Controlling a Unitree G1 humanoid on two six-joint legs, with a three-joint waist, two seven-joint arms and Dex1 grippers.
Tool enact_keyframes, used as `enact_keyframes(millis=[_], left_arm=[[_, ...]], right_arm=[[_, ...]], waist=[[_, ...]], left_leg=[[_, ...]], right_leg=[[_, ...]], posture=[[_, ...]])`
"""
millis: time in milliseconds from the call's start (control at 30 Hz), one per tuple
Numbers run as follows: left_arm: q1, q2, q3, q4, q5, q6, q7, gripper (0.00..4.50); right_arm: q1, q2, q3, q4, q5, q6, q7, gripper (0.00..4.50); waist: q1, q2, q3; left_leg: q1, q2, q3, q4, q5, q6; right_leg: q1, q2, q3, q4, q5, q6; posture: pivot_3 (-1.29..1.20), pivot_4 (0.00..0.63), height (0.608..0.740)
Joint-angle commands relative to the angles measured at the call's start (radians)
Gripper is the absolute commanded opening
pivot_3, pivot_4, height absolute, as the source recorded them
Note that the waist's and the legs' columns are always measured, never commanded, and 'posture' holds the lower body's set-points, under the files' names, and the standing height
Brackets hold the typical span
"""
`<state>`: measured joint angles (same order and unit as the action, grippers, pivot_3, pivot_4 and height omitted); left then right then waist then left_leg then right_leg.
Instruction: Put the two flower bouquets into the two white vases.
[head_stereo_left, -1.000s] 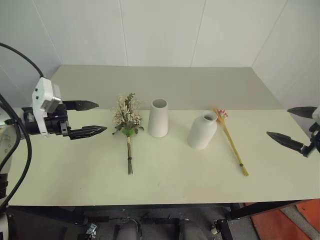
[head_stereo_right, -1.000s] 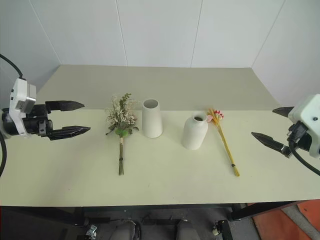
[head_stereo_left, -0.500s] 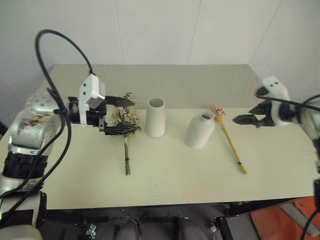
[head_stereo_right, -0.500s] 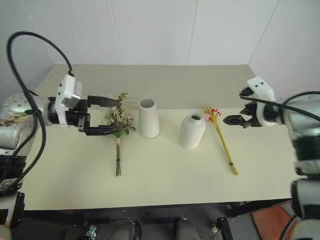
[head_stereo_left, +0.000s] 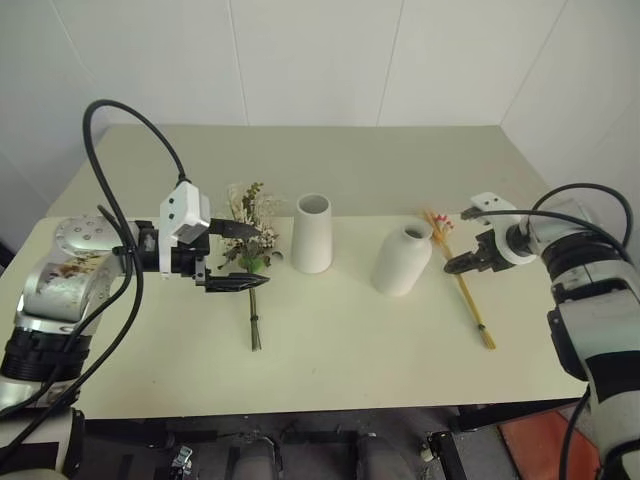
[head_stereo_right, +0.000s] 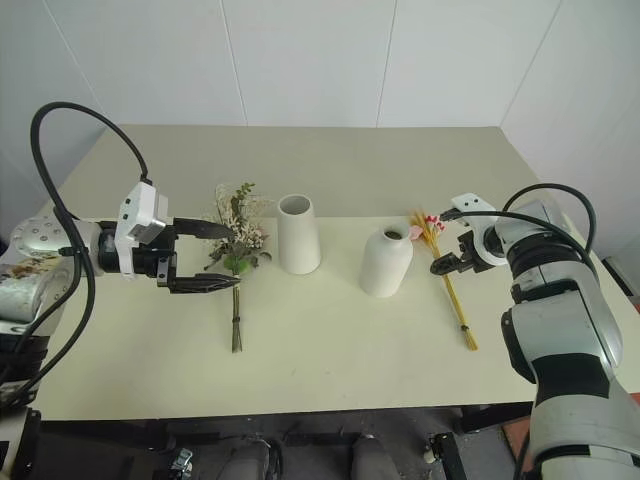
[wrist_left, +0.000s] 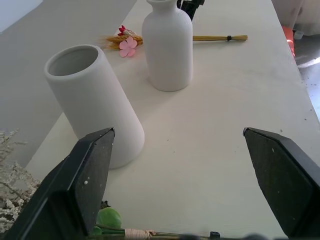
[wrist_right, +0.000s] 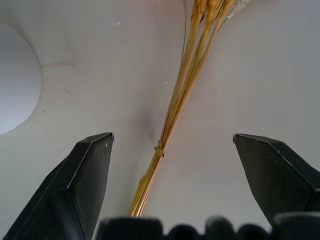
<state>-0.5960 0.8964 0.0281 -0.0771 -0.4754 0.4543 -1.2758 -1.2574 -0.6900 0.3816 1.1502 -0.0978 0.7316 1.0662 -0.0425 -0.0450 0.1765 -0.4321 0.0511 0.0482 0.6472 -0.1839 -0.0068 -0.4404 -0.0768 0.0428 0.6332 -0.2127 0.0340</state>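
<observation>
Both arms have swung in from the bench edges within the last second. Left gripper (head_stereo_left: 236, 255), jaws spread, now hovers well above the bushy bouquet (head_stereo_left: 250, 240) beside the tapered vase (head_stereo_left: 313, 234). Right gripper (wrist_right: 172, 165), jaws spread, straddles the wheat bouquet (wrist_right: 175, 102) by the bottle vase (head_stereo_left: 403, 259). Only the right grasp looks imminent; neither bunch is lifted. Right wrist view confirms stalks centred between jaws, which head views leave unclear.

On the surface (head_stereo_left: 330, 330), from left to right, are lying and standing: bushy bouquet (head_stereo_left: 250, 250), tapered vase (head_stereo_left: 313, 234), bottle vase (head_stereo_left: 403, 260), slim bouquet (head_stereo_left: 462, 285) just beside it.
</observation>
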Motion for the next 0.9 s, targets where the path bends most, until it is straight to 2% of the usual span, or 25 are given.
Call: enact_keyframes(millis=[33,333,567,700,767,833,900], left_arm=[[0.004,0.018,0.039,-0.030,-0.011,-0.002,0.008,4.50],[-0.025,0.012,0.021,-0.008,-0.002,-0.005,0.003,4.50],[-0.036,0.016,0.017,0.002,0.006,-0.007,-0.003,4.50],[-0.030,0.022,0.027,-0.001,0.006,-0.008,-0.002,4.50],[-0.022,0.028,0.037,-0.008,0.002,-0.001,0.005,4.50],[-0.015,0.035,0.044,-0.015,0.000,0.004,0.011,4.50],[-0.011,0.041,0.047,-0.017,-0.002,0.006,0.010,4.50]], right_arm=[[-0.019,0.005,-0.022,0.024,-0.026,-0.033,0.012,3.24],[0.000,0.037,-0.059,0.082,-0.054,-0.048,-0.006,0.03],[-0.012,0.024,-0.107,0.071,-0.064,-0.053,-0.109,0.03],[-0.038,0.002,-0.226,-0.020,-0.023,-0.113,-0.325,0.03],[-0.018,-0.013,-0.373,-0.183,0.052,-0.193,-0.449,0.03],[0.102,0.001,-0.552,-0.523,0.140,-0.280,-0.548,0.03],[0.214,0.026,-0.650,-0.809,0.204,-0.278,-0.582,0.03]], waist=[[-0.001,0.000,0.000],[-0.002,0.000,0.000],[-0.002,0.000,0.000],[-0.002,0.000,0.000],[-0.003,0.001,0.001],[0.000,0.002,0.002],[0.002,0.003,0.002]], left_leg=[[0.001,0.000,0.000,0.000,0.000,0.000],[0.002,0.000,0.000,0.000,0.001,0.000],[0.002,0.000,0.000,0.000,0.001,0.000],[0.002,0.000,0.000,0.000,0.001,0.000],[0.001,0.000,0.000,0.000,0.001,0.000],[0.001,0.000,0.000,0.000,0.001,0.000],[0.001,0.000,-0.002,-0.002,0.001,0.000]], right_leg=[[0.000,0.000,0.000,0.000,0.000,0.000],[0.001,0.000,0.000,0.001,0.000,0.000],[0.002,0.000,0.000,0.001,0.001,0.000],[0.001,0.000,0.000,0.001,0.001,0.000],[0.001,0.000,0.000,0.001,0.001,0.000],[0.000,0.000,0.001,0.001,0.001,0.000],[0.000,0.001,0.000,0.001,0.000,0.000]], posture=[[0.00,0.150,0.740],[0.00,0.150,0.740],[0.00,0.150,0.740],[0.00,0.150,0.740],[0.00,0.150,0.740],[0.00,0.150,0.740],[0.00,0.150,0.740]])
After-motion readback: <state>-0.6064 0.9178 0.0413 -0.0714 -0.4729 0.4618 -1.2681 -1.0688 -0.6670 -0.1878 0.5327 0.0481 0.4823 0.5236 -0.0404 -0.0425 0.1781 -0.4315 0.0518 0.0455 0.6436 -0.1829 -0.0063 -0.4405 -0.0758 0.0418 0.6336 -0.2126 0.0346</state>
